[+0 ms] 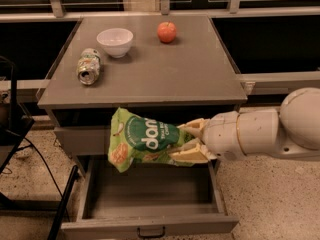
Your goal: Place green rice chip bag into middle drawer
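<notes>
Green rice chip bag (142, 144) hangs sideways in mid-air, one end clamped between the fingers of the gripper (188, 140), the rest jutting beyond the fingertips. Middle drawer (150, 196) stands open below the gripper. Carry step, by the look of it; next calls for lowering the bag in, then letting go.

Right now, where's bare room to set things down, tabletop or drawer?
The open grey drawer shows bare floor; the claw hangs above it, gripping the crinkly bright-green snack bag. The grey tabletop is free in front of the red apple; crushed can and white bowl crowd its back-left.
</notes>
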`<action>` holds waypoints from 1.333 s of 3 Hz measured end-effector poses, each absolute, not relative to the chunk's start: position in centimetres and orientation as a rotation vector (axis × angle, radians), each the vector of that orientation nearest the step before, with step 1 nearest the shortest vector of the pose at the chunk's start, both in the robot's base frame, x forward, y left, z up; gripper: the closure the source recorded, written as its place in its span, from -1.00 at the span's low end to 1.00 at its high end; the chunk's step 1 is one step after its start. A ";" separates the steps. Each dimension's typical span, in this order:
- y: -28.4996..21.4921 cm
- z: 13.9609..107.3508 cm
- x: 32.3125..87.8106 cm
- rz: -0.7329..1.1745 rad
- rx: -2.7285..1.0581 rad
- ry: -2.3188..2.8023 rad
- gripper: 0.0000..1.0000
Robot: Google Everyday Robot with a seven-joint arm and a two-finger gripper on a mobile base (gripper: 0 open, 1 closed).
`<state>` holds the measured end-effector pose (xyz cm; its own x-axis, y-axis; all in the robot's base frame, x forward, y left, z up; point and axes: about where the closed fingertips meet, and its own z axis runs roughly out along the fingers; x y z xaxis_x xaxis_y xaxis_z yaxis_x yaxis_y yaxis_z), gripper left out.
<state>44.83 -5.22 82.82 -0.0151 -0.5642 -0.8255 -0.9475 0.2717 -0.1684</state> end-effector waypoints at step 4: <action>-4.9 65.5 43.9 0.505 -1.505 1.751 1.00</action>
<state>43.86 -4.92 65.50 -0.0182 -0.6577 -0.7530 -0.9577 0.2278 -0.1758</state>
